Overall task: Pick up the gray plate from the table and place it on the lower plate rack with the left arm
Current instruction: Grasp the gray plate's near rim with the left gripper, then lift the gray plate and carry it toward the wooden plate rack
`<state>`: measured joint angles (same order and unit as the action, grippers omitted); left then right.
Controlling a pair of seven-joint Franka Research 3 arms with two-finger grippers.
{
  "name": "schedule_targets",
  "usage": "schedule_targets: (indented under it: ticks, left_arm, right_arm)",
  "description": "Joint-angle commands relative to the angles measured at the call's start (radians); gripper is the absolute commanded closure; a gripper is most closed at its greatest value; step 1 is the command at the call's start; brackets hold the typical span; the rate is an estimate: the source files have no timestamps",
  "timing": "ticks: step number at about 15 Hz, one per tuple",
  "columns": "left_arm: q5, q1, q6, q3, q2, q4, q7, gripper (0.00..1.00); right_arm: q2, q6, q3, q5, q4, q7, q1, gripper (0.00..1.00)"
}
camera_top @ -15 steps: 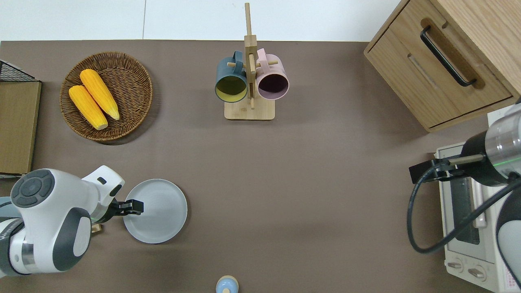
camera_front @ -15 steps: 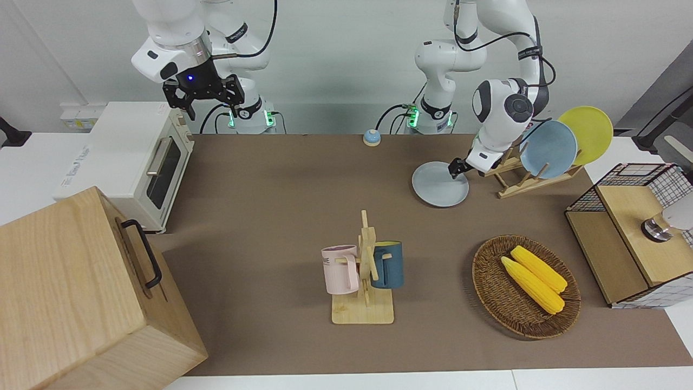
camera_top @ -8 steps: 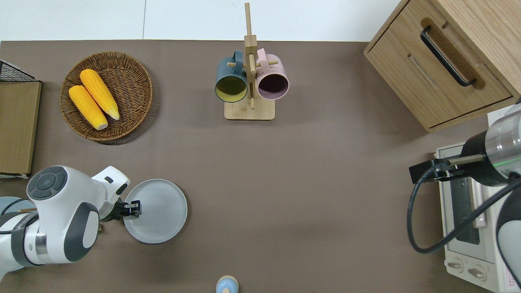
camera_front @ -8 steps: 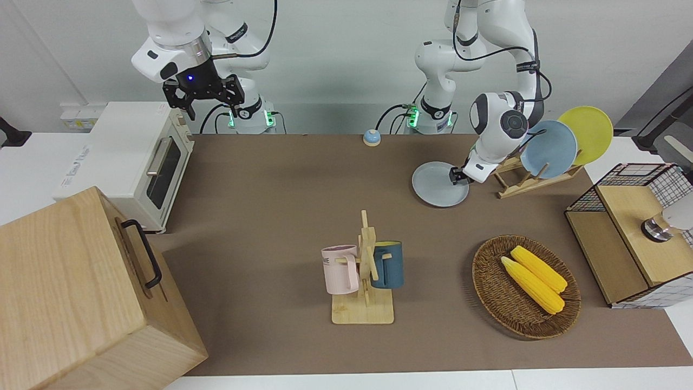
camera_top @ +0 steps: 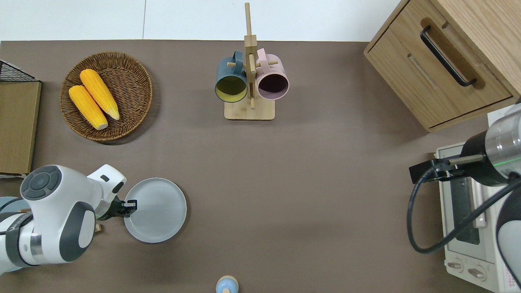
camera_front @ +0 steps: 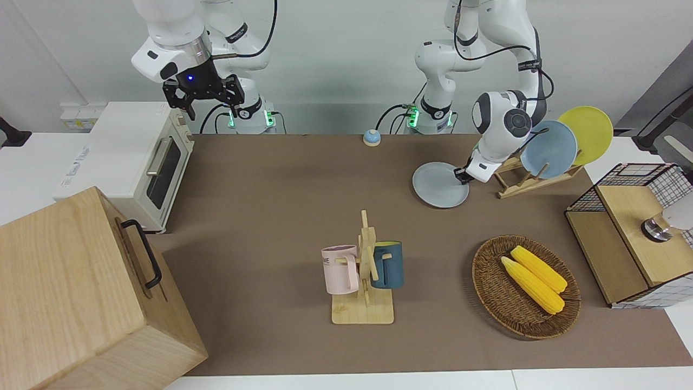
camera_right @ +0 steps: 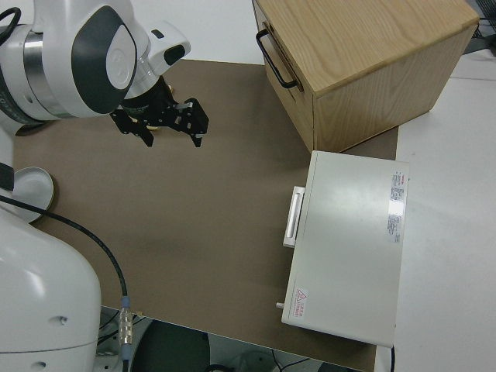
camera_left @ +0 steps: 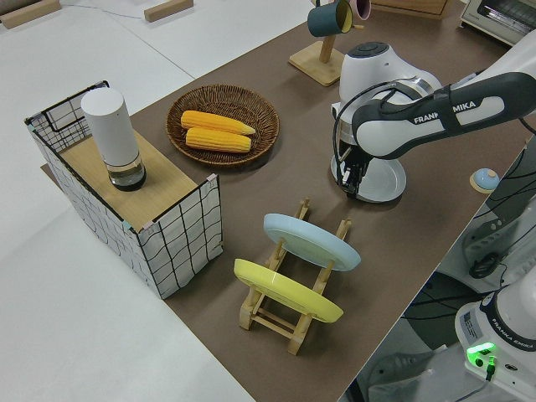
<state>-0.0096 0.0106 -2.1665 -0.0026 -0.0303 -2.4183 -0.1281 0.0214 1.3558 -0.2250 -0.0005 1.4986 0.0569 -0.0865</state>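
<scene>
Here the brown-matted surface (camera_front: 281,179) carries everything, and the gray plate (camera_top: 156,211) serves as the landmark. A wooden cabinet (camera_front: 81,292) and a white toaster oven (camera_front: 130,162) stand well apart from it, at the right arm's end. A wicker basket (camera_top: 130,81) holding two corn cobs (camera_top: 93,99) lies farther from the robots than the plate. The mug stand (camera_top: 249,81) with a blue and a pink mug stands farther out too, toward the middle of the surface. The lower plate rack (camera_front: 522,181) sits just beside the plate, toward the left arm's end, with a sky-blue plate (camera_front: 548,149) and a yellow plate (camera_front: 587,132) leaning in its slots. The gray plate lies flat on the surface. The left claw (camera_top: 130,206) is at the plate's rim on the rack side, its fingers closed onto that edge. The right arm is parked, its claw (camera_right: 167,124) spread apart and empty.
</scene>
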Motion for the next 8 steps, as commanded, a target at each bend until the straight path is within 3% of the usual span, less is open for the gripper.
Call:
schedule_targets:
  ticks: [1,8]
  left_arm:
    - [0.005,-0.008,0.054,0.001,-0.005,0.06,-0.016,1.0]
    - [0.016,-0.008,0.27,0.001,-0.017,0.241,-0.044,1.0]
  right_arm:
    - [0.005,-0.015,-0.007,0.004,-0.006,-0.003,-0.013,0.011]
    - [0.005,-0.015,-0.007,0.004,-0.006,-0.003,-0.015,0.011]
